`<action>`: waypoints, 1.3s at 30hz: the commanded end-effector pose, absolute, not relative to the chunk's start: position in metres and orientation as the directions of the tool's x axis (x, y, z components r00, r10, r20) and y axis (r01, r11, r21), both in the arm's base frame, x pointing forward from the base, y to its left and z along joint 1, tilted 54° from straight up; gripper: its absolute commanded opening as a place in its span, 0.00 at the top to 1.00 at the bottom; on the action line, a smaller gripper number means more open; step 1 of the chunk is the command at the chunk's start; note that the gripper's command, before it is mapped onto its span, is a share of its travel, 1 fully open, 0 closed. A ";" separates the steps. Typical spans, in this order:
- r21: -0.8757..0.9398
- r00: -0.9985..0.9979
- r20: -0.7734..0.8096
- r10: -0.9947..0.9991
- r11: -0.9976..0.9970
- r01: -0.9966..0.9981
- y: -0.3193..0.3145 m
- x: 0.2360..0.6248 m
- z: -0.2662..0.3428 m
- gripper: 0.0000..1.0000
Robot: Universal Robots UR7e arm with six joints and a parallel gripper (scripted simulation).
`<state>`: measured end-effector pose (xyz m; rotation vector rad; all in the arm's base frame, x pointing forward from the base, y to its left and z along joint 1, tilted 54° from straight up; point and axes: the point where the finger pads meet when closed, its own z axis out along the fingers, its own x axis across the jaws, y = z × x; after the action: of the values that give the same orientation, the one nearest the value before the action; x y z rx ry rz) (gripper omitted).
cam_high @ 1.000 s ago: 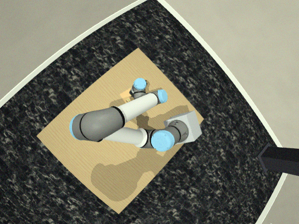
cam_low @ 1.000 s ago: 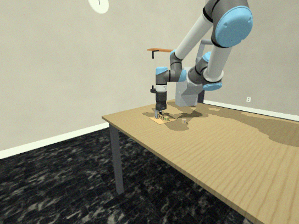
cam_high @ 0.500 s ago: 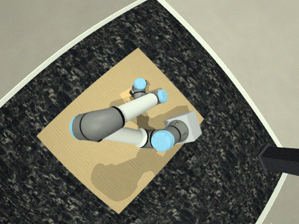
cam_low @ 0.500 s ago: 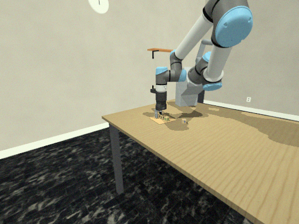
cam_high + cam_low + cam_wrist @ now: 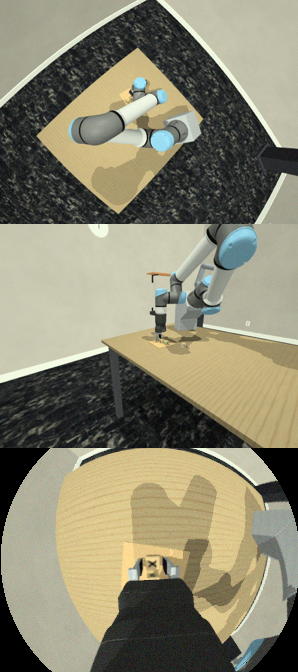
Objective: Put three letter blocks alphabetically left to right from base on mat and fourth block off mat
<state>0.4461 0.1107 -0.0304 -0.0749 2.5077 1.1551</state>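
Note:
The mat (image 5: 124,94) (image 5: 159,346) (image 5: 131,551) lies flat on the table. My gripper (image 5: 158,337) (image 5: 152,562) is open, low over the mat, with its fingers on either side of a block with a dark X (image 5: 152,563) on top; narrow gaps show beside the block. A block with a green mark (image 5: 127,100) (image 5: 166,342) sits on the mat, and another block (image 5: 161,341) stands beside it, nearer the fingers. The X block is hard to make out in the exterior view. The fourth block (image 5: 183,345), with a blue mark, lies on the table off the mat.
The wooden table (image 5: 68,154) (image 5: 219,372) (image 5: 95,523) carries the robot's grey base (image 5: 194,126) (image 5: 185,320). The arm hides part of the mat from above, and its shadows fall across the table. The off-mat block is hidden in the top view.

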 end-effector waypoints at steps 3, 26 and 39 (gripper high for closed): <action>0.720 -0.926 -0.361 0.108 0.663 -0.203 0.091 0.440 -0.016 0.21; 0.719 -0.926 -0.362 0.107 0.664 -0.204 0.053 0.424 0.015 0.21; 0.721 -0.927 -0.360 0.108 0.662 -0.203 0.053 0.423 0.016 0.00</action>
<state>0.4219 0.0547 0.0145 -0.0757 2.5079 1.1564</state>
